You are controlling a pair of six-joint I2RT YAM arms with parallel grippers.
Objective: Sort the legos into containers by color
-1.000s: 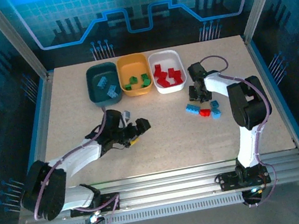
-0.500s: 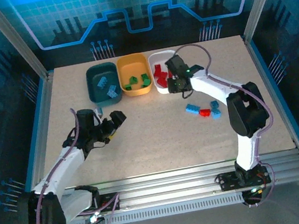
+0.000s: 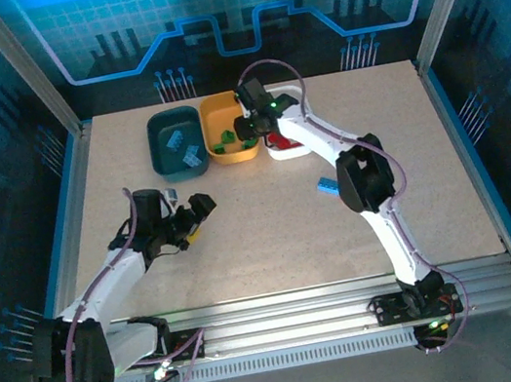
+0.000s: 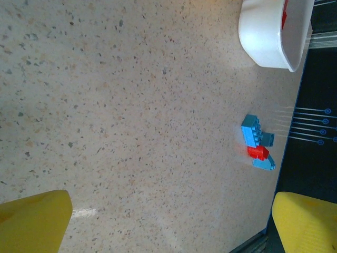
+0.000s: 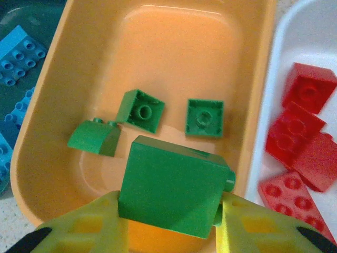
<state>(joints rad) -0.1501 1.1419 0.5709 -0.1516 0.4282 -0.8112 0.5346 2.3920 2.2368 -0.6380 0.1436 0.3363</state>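
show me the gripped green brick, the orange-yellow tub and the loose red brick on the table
gripped green brick (image 5: 171, 187), right wrist view, middle of its flat face
orange-yellow tub (image 5: 179, 52), right wrist view, bare floor at its far end
loose red brick (image 4: 258, 153), left wrist view, centre of the brick

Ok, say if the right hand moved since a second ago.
Yes: right hand swung left, from beside the white plastic tub to over the orange-yellow plastic tub.

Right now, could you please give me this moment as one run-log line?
right gripper: shut on green brick, over orange-yellow tub | left gripper: open, empty | loose on table: blue and red bricks
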